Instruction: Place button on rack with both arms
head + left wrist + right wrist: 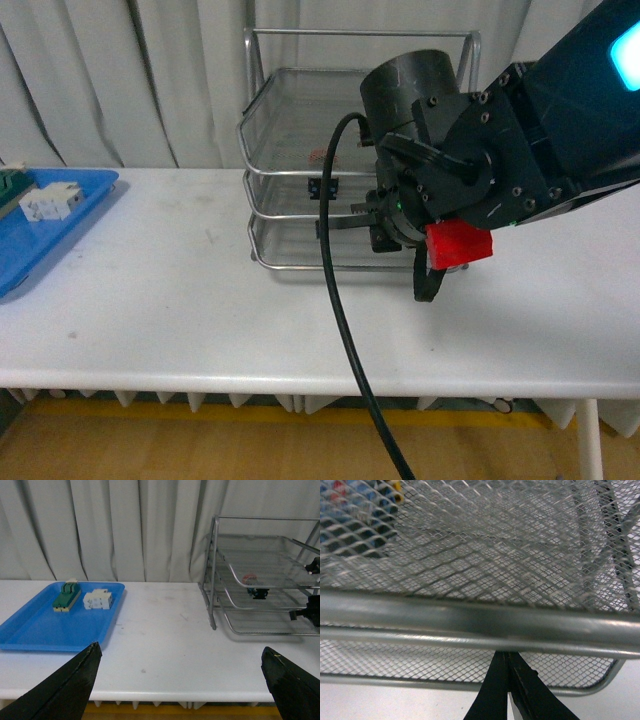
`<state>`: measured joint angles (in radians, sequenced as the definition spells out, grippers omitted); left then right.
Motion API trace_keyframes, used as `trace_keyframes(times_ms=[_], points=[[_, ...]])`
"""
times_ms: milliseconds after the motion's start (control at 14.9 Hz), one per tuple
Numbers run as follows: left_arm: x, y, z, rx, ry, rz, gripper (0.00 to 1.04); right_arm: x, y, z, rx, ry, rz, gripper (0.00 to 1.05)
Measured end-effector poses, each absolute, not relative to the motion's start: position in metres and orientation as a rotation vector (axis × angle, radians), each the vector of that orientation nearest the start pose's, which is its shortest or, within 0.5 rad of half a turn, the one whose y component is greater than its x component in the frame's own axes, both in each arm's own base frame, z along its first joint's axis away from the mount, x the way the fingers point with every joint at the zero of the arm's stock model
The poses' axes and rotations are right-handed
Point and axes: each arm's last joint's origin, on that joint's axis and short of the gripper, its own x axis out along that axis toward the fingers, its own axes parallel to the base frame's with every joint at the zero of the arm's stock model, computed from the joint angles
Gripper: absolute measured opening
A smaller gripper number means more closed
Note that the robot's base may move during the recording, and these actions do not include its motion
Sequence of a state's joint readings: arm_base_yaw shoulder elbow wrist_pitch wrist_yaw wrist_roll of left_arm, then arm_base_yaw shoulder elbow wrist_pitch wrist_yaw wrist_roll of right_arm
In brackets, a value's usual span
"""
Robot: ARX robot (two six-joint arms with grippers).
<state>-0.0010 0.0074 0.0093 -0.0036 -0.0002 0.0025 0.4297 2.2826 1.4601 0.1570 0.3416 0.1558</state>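
The silver wire-mesh rack (300,110) stands at the middle back of the white table. The button (321,186) lies inside it, apparently on the middle tier, with its red cap seen through the mesh. It also shows in the left wrist view (258,592) and, blurred through mesh, in the right wrist view (365,500). My right gripper (350,220) is shut and empty, with its tips (506,662) against the rack's front tube rim (480,622). My left gripper (180,680) is open and empty, high over the table's front edge, well away from the rack (260,555).
A flat blue tray (45,630) lies at the table's left, holding a green-and-cream block (66,597) and a white terminal block (97,600). My right arm's black cable (345,330) hangs across the table front. Grey curtains hang behind.
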Motion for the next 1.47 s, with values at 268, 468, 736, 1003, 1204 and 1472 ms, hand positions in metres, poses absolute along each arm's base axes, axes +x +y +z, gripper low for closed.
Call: trace_keyframes(times_ms=[268, 468, 736, 1003, 1204, 1472], points=[[0.098, 0.0, 0.166, 0.003, 0.001, -0.001, 0.98, 0.404, 0.172, 0.118, -0.048, 0.584, 0.112, 0.02], [0.098, 0.0, 0.166, 0.002, 0.002, -0.001, 0.98, 0.325, 0.137, 0.167, 0.034, 0.476, 0.145, 0.07], [0.098, 0.0, 0.166, 0.002, 0.003, 0.001, 0.98, 0.261, 0.067, 0.162, 0.022, 0.007, -0.016, 0.02], [0.098, 0.0, 0.166, 0.002, 0.002, 0.001, 0.98, 0.218, 0.038, 0.156, -0.002, 0.043, 0.0, 0.02], [0.098, 0.0, 0.166, 0.002, 0.002, 0.001, 0.98, 0.192, 0.023, 0.164, 0.006, 0.005, -0.006, 0.02], [0.098, 0.0, 0.166, 0.002, 0.002, 0.001, 0.98, 0.164, 0.012, 0.163, 0.005, 0.011, -0.004, 0.02]])
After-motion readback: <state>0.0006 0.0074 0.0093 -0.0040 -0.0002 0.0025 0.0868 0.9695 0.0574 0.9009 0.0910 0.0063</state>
